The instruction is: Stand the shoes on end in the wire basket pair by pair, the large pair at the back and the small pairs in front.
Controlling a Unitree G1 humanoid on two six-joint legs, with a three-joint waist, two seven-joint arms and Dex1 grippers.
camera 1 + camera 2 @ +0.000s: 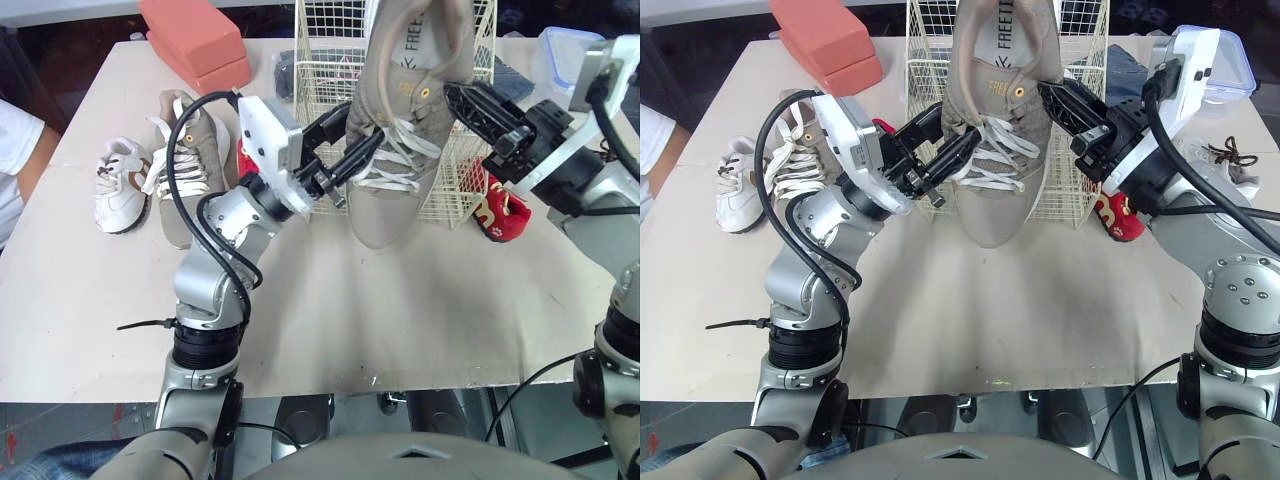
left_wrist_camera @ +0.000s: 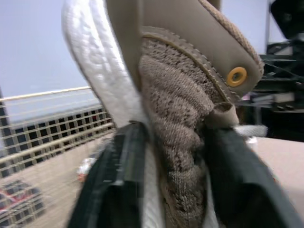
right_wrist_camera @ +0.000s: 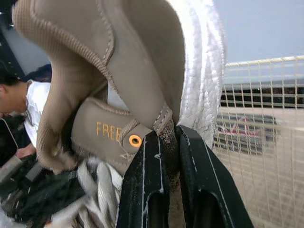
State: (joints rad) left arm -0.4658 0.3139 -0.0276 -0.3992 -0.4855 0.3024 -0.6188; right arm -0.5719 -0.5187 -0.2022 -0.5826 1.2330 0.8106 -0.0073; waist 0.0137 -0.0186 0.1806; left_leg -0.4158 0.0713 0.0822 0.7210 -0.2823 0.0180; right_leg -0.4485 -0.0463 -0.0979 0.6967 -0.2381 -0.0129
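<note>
Tools at both sides of big tan knit shoe with white laces point(image 1: 400, 190): left tool point(image 1: 350, 160) opening at one edge, right tool point(image 1: 455, 100) shut on the other. Held toe-down above tabletop point(image 1: 400, 310), by white wire basket point(image 1: 320, 60).

Site: seemingly a robot test lab | Signs: bare board table point(image 1: 400, 320) carrying staged props | red blocks point(image 1: 195, 40) and plastic box point(image 1: 555, 58) sitting at back | person point(image 1: 18, 165) showing at left edge
</note>
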